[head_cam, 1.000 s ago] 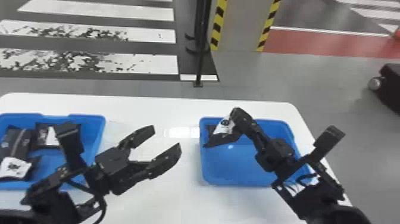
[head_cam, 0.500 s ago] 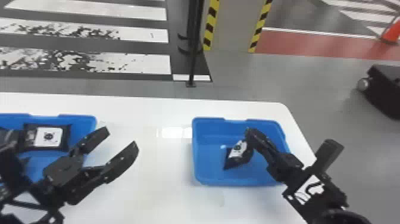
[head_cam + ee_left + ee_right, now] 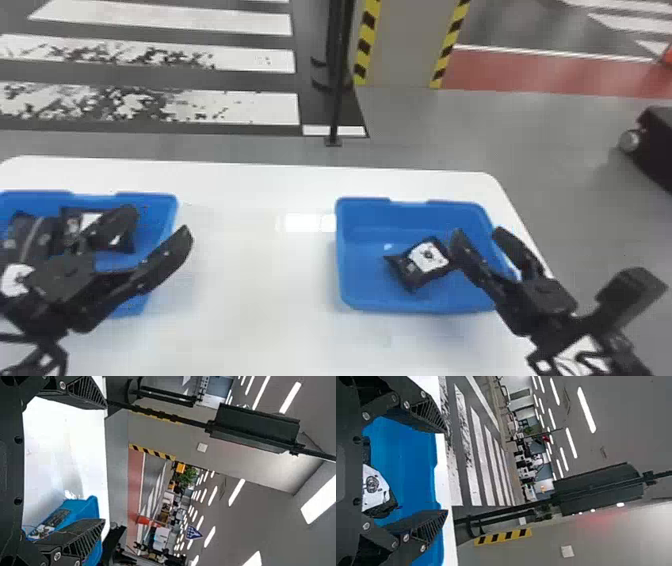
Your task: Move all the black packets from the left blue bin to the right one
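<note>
In the head view my left gripper (image 3: 159, 225) stands open over the right part of the left blue bin (image 3: 170, 200), where several black packets (image 3: 30, 235) lie. My right gripper (image 3: 477, 234) is open above the right side of the right blue bin (image 3: 345, 250). One black packet (image 3: 422, 262) with a white label lies in that bin, just left of the gripper's near finger. The left wrist view has the left gripper (image 3: 105, 465) open, fingers wide apart. In the right wrist view the right gripper (image 3: 447, 471) is spread, with the packet (image 3: 377, 490) lying beyond its fingers.
Both bins stand on a white table (image 3: 250, 280), with a wide gap of tabletop between them. A thin black pole (image 3: 336, 100) stands behind the table's far edge. A dark object (image 3: 655, 145) is on the floor at the right.
The right gripper has opened and moved right; the packet it held now lies in the right bin. The left gripper went left, staying open.
</note>
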Robot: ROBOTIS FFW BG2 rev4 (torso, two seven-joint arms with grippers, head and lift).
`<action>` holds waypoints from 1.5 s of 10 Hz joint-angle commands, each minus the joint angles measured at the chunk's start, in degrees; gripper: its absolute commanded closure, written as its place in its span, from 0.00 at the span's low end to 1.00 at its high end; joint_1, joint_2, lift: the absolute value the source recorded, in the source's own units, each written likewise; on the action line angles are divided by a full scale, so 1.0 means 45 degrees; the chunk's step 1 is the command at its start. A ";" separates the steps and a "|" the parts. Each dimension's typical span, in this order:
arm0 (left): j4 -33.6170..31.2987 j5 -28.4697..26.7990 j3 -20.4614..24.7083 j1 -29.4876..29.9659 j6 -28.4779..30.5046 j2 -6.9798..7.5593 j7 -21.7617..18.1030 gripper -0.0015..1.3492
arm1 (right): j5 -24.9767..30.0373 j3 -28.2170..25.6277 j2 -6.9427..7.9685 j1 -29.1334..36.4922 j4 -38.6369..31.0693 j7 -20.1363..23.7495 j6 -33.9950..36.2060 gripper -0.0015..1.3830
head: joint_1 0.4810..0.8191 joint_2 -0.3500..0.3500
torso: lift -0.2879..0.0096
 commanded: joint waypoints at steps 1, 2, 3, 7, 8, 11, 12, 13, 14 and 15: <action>0.0000 -0.0573 0.0728 -0.0053 0.0362 0.0001 0.0000 0.10 | 0.0521 0.0002 0.0511 0.1816 -0.1671 -0.0348 -0.1174 0.11 | 0.63 0.33 | 0.46; 0.0000 -0.0980 0.1261 -0.0085 0.0612 -0.0038 0.0000 0.10 | 0.0826 0.0028 0.0726 0.2910 -0.2609 -0.0543 -0.1518 0.11 | 0.63 0.35 | 0.46; 0.0000 -0.1310 0.1642 -0.0116 0.0862 -0.0038 0.0000 0.10 | 0.0928 0.0129 0.0843 0.3691 -0.3202 -0.0719 -0.1643 0.11 | 0.63 0.39 | 0.46; 0.0188 -0.3646 0.2328 -0.1397 0.3144 0.0157 0.0371 0.10 | 0.0521 0.0612 0.0941 0.4441 -0.3484 -0.0816 -0.1611 0.11 | 0.63 0.60 | 0.46; 0.0750 -0.4103 0.2328 -0.2085 0.3706 0.0275 0.0449 0.10 | 0.0420 0.0789 0.0843 0.4378 -0.3359 -0.0816 -0.1611 0.11 | 0.63 0.62 | 0.46; 0.2907 -0.4941 0.2505 -0.3897 0.4956 0.0685 0.0567 0.10 | 0.0140 0.0992 0.0765 0.4285 -0.3140 -0.0816 -0.1518 0.12 | 0.63 0.72 | 0.46; 0.3500 -0.5398 0.2378 -0.4428 0.5206 0.0860 0.0567 0.10 | 0.0140 0.0992 0.0765 0.4253 -0.3140 -0.0816 -0.1455 0.12 | 0.63 0.75 | 0.46; 0.4094 -0.5702 0.2353 -0.4866 0.5456 0.0919 0.0567 0.10 | 0.0064 0.0992 0.0765 0.4253 -0.3077 -0.0816 -0.1424 0.12 | 0.63 0.76 | 0.46; 0.5032 -0.5753 0.2252 -0.5460 0.5519 0.0997 0.0567 0.10 | 0.0039 0.0992 0.0765 0.4222 -0.3046 -0.0816 -0.1361 0.12 | 0.63 0.78 | 0.46; 0.5594 -0.5829 0.2074 -0.5897 0.5612 0.1075 0.0567 0.10 | 0.0013 0.1018 0.0765 0.4191 -0.3015 -0.0797 -0.1330 0.12 | 0.63 0.79 | 0.46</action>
